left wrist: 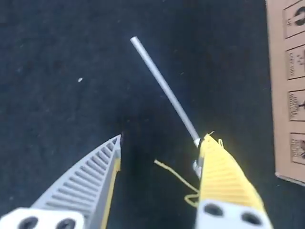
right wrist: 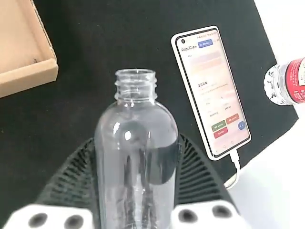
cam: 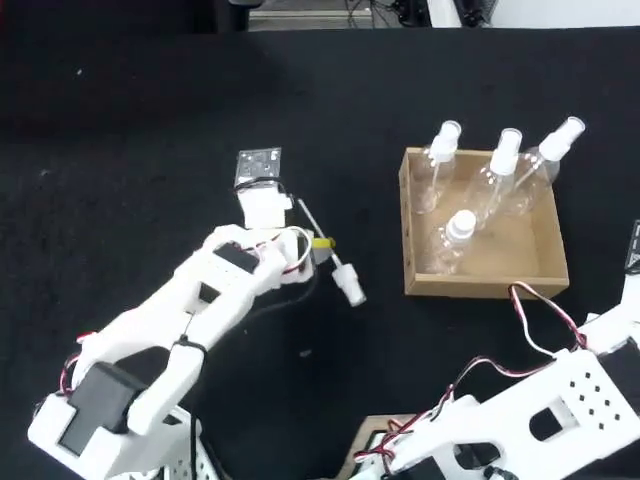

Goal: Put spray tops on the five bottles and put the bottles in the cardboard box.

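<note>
- Four bottles (cam: 497, 175) already wear spray tops and sit in the cardboard box (cam: 483, 285), so I reckon we're down to the last one
- My right pincer (right wrist: 137, 143) is clenched round the fifth bottle (right wrist: 136, 83), upright with its neck bare, presumably so a top can go straight in; a phone (right wrist: 209, 90) lies on the bench (cam: 150, 120) just beyond it
- Last spray top (cam: 348, 283) lies flat on the bench between the left arm (cam: 200, 290) and the box, dip tube (left wrist: 164, 88) pointing away from the pincer
- Left pincer (left wrist: 162, 138) is spread wide, gripping nothing; the tube runs right up to the yellow finger (left wrist: 221, 176) with the head tucked behind it, so I'd guess it needs lining up before closing
</note>
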Robot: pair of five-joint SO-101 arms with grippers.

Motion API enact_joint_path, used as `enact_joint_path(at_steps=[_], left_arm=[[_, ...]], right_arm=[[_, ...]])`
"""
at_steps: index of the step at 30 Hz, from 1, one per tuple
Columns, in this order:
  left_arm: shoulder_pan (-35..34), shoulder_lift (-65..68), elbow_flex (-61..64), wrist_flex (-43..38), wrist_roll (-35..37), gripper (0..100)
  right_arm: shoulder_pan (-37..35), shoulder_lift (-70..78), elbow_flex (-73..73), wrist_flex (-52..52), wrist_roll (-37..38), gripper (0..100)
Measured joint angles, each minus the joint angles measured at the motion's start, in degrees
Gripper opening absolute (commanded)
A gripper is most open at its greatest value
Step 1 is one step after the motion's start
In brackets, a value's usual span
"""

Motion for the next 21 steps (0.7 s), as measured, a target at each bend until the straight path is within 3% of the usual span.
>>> enact_joint_path(at_steps=[13,21], left_arm=[[-10.11,0.00,-4.84,19.52,-7.30,25],[1.14,0.00,-10.73,20.48,0.62,25]], right_arm=[[0.00,0.00,0.00,0.00,0.00,1.1],[0.00,0.00,0.00,0.00,0.00,1.1]])
